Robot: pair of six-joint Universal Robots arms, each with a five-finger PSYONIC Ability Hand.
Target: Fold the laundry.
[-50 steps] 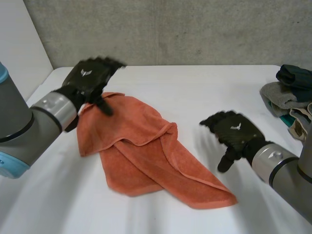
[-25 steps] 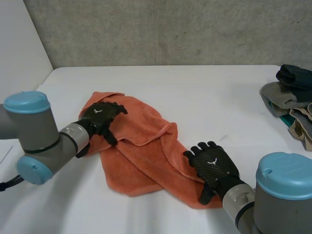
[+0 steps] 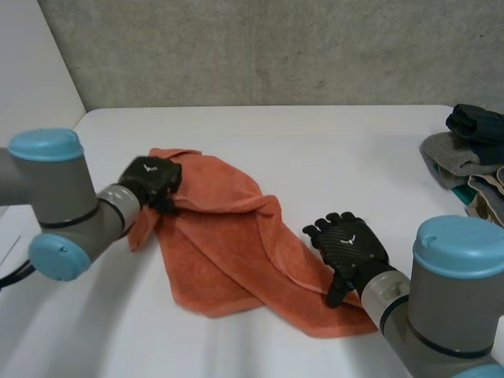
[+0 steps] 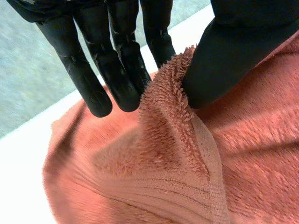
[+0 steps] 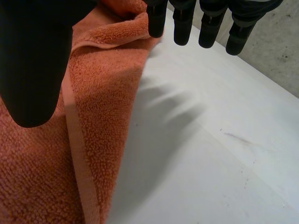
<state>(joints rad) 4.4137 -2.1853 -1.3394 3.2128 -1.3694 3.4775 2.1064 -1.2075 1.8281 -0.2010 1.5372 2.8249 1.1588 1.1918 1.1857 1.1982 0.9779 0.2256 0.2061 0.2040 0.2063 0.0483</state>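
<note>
Biggest thing first: the white table (image 3: 315, 142) was mostly bare, with the orange towel (image 3: 228, 236) lying rumpled on it, left of centre and half doubled over itself, nowhere near a neat fold. A pile of other laundry (image 3: 472, 150) sat way off at the table's right edge, well apart from the towel, so I figured that was the queue for later.

I had both arms on the towel at once, one on each side, and my read was that this was a set-up to stretch it flat before any real fold.

The left hand (image 3: 151, 177) was at the towel's far left corner. In its wrist view the fingers (image 4: 117, 70) and thumb (image 4: 229, 56) had a raised ridge of terry pinched between them, so that hand had a proper hold of the cloth.

The right hand (image 3: 350, 248) was over the towel's right edge, held wide and holding nothing. Its thumb (image 5: 32, 60) hung above the cloth while the straight fingers (image 5: 182, 23) reached out past the edge over bare table. The hem (image 5: 74, 140) ran right between them, which looked like lining up for a pinch there. I couldn't tell if the thumb actually touched the cloth.
</note>
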